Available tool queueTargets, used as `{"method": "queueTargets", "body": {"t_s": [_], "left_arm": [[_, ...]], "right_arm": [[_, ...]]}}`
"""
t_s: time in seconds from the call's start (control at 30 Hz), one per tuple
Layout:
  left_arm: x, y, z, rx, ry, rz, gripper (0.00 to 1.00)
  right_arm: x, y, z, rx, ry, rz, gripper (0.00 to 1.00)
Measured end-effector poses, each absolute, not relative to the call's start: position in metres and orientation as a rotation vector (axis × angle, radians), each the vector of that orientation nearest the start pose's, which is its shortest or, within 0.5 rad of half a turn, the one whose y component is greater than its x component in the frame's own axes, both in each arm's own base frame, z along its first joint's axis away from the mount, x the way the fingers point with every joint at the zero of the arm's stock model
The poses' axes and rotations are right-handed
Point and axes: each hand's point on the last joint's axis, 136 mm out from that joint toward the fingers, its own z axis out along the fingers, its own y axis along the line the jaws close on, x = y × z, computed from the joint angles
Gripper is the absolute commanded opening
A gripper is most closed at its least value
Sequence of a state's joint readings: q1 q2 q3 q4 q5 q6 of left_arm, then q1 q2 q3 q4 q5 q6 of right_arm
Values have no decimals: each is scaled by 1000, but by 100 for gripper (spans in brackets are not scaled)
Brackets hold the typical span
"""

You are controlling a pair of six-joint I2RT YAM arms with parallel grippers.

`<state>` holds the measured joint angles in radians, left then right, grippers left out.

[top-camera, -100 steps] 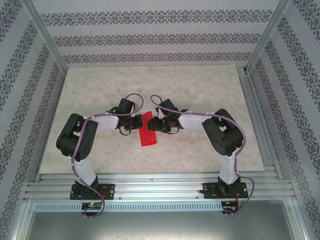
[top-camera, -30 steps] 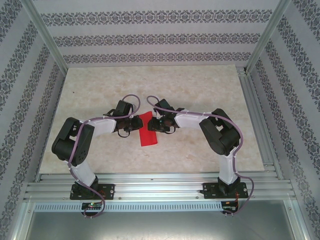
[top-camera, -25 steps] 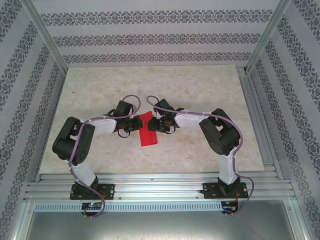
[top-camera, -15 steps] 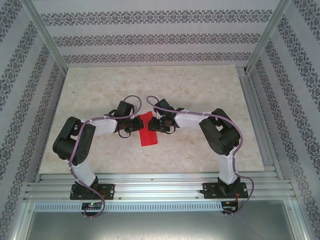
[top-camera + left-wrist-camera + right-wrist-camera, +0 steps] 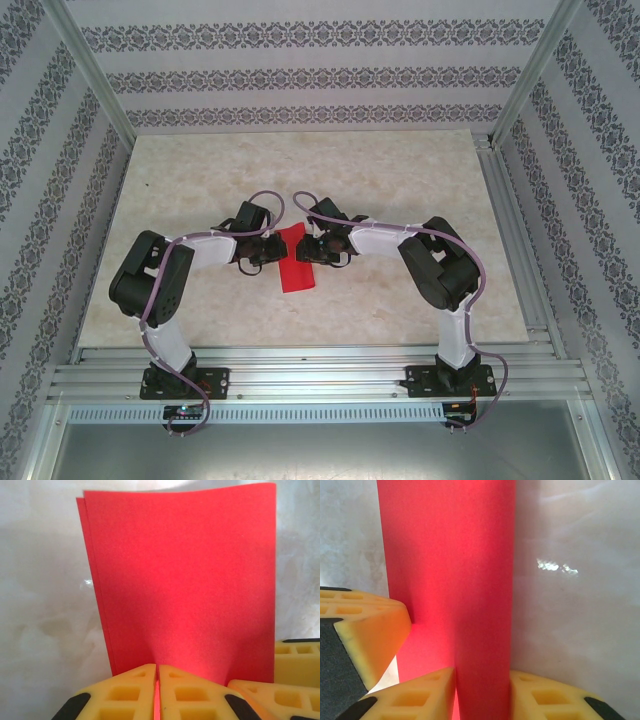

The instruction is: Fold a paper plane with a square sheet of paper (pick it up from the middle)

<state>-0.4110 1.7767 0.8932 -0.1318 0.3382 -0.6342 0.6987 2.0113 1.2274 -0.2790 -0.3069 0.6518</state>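
The left hand (image 5: 157, 672) was closed almost fully. Its yellow fingers (image 5: 125, 690) all but met, and a thin red sliver of the paper (image 5: 185, 580) was pinched in the slit between them. From that grip the paper ran away from the wrist camera over the pale marbled bench (image 5: 40, 605). It was slightly bowed, and a second layer showed along its left edge, so it lay doubled over. Its face was plain red and unmarked.

The right hand (image 5: 482, 680) stood partly closed from the opposite side. A strip of the same paper filled the gap between its two fingers (image 5: 545, 695), and both touched it. I could not tell how firmly they pressed. One of the left hand's fingers lay just beside that strip, at the left of the right wrist view.

From above, the two hands met nose to nose around the middle of the paper. The paper lay near the middle of the bench as a narrow red rectangle, tilted a little, with its near end free. Walls papered in grey ornamental bands stood around the bench.
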Motion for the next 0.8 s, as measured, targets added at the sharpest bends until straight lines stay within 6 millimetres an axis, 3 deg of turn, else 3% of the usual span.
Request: {"method": "queueTargets", "body": {"t_s": [0.6,0.8], "left_arm": [[343,-212,21,-169,2723,-754,13],[346,-209,40,-165,2681,-747,15]], "right_arm": [[322,339,13,-206,2821,794,34],[322,339,13,-216,2829,780,34]]}}
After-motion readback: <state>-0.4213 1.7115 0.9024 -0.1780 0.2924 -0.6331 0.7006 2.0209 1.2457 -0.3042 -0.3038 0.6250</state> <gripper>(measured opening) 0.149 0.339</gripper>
